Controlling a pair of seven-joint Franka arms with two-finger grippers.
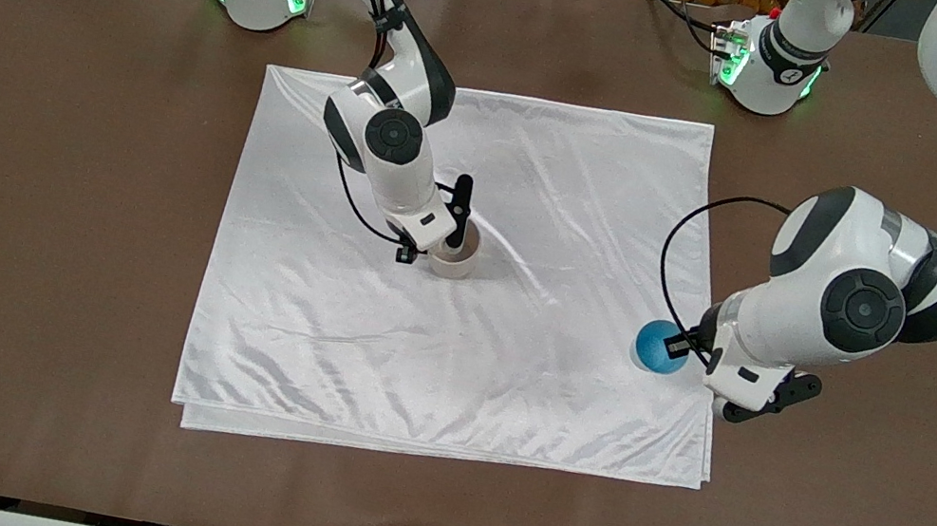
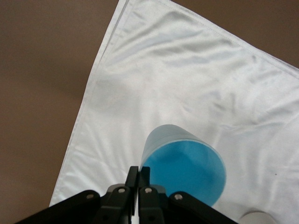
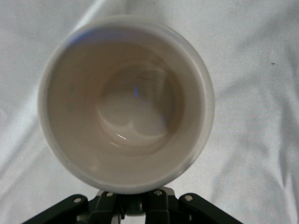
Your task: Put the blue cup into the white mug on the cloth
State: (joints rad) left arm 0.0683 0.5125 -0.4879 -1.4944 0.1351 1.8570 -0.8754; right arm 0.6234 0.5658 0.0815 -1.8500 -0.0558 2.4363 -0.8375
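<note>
Both pincers are shut, and each one holds a cup by its rim. Left gripper [image 1: 706, 363] pinches the edge of the blue cup [image 1: 659, 346], up above the cloth's [image 1: 505, 385] edge by the left arm's end of the table. In the left wrist view the thin rim sits between the closed fingers [image 2: 132, 179], and the cup [image 2: 184, 165] looks tipped a little, with its bright blue inside showing.

Right gripper [image 1: 445, 244] pinches the wall of the mug [image 1: 454, 259], which stands near the middle of the cloth. From the right wrist view the mug [image 3: 126, 105] is empty inside.

So the job is only begun. The cups are well apart. I think the blue cup must travel over to the mug and drop in. That part is not yet done.
</note>
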